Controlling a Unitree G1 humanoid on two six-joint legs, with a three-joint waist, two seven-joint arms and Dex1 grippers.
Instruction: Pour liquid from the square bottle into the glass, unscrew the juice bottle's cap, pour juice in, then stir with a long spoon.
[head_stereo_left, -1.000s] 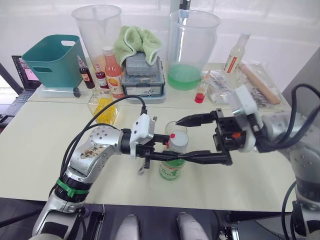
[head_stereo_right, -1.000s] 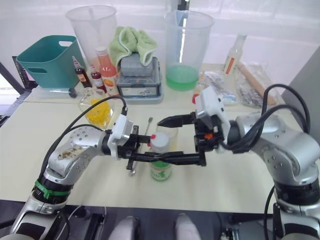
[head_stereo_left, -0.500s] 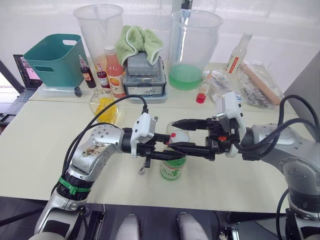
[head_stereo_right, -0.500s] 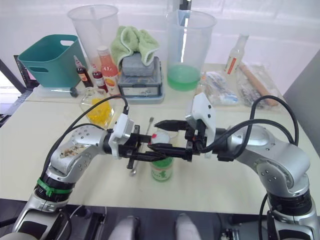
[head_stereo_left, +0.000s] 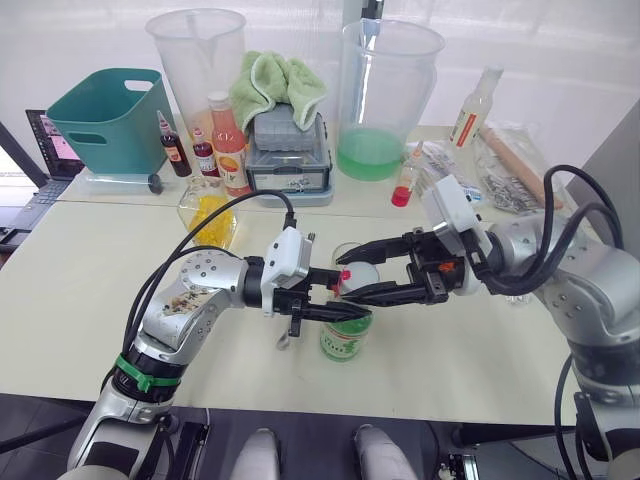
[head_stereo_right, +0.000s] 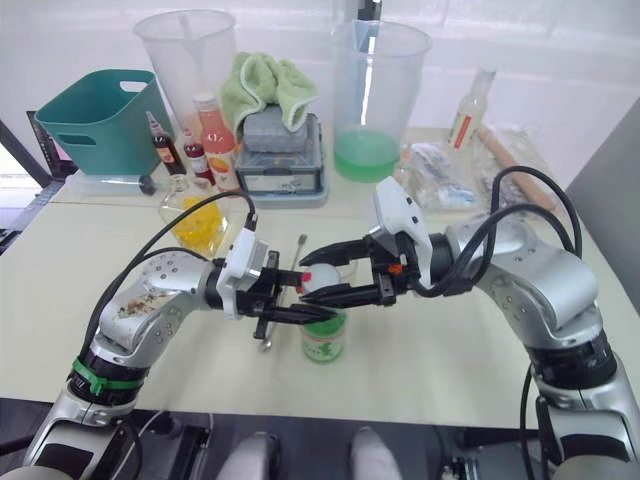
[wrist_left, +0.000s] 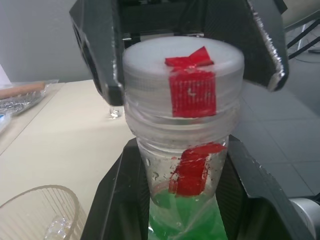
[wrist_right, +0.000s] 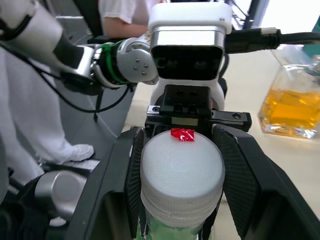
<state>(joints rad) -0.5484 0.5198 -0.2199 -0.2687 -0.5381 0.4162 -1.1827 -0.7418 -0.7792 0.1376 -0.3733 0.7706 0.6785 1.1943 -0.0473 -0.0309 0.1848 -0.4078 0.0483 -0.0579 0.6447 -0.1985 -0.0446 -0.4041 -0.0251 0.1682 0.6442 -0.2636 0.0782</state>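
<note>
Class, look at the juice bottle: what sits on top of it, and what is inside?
A white cap with red tape sits on the juice bottle. Green liquid shows inside, below the neck. The label and the left gripper cover part of the body, so the fill level there is hidden.

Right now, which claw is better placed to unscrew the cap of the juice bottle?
The right claw: its fingers sit either side of the white cap, while the left claw grips the juice bottle below it.
</note>
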